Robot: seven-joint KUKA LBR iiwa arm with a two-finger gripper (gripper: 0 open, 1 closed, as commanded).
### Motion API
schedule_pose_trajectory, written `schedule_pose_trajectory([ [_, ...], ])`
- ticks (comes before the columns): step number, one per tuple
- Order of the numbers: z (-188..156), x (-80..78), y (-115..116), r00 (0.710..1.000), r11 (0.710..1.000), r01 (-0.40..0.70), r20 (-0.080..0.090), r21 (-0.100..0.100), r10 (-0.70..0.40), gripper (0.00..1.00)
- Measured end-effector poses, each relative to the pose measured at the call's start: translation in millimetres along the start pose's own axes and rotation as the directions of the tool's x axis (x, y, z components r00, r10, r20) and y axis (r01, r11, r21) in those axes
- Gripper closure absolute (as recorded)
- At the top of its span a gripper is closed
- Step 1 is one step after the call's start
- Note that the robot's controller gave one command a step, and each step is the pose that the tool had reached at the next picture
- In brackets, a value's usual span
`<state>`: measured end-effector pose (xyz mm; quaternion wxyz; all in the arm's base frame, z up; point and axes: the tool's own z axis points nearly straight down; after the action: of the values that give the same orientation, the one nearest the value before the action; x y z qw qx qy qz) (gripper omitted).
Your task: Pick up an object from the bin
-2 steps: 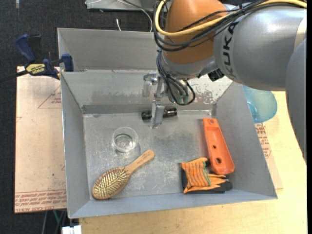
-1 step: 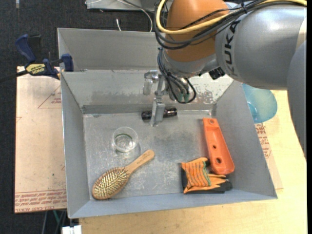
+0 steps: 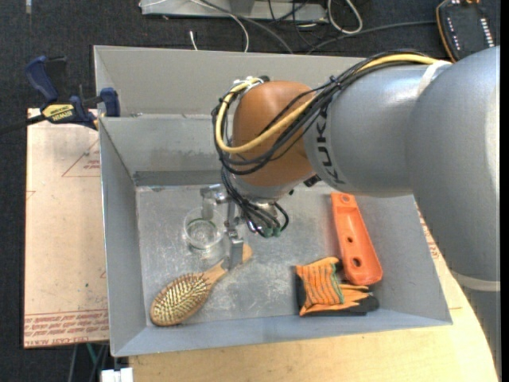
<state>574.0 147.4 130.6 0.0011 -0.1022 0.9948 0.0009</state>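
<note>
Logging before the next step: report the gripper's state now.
Gripper: open or shut cannot be told; it hangs low beside the clear cup, at the handle of the hairbrush.

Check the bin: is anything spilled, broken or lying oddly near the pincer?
Nothing stands out. The clear cup sits beside the pincer, the gold hairbrush lies bristles-up with its handle end at the pincer, and the orange bar and crumpled striped glove lie at the right of the bin. No spill or breakage shows.
</note>
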Motion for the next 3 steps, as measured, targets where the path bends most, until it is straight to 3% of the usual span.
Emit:
schedule_pose_trajectory([
  [1,-23,0.7,8,0.999,0.999,0.039,0.008,0.001,-0.039,0.0],
  [2,16,36.5,27,0.948,0.948,0.318,-0.007,-0.005,-0.318,0.0],
  [3,61,28.6,11,0.956,0.956,0.293,0.013,0.002,-0.293,0.0],
])
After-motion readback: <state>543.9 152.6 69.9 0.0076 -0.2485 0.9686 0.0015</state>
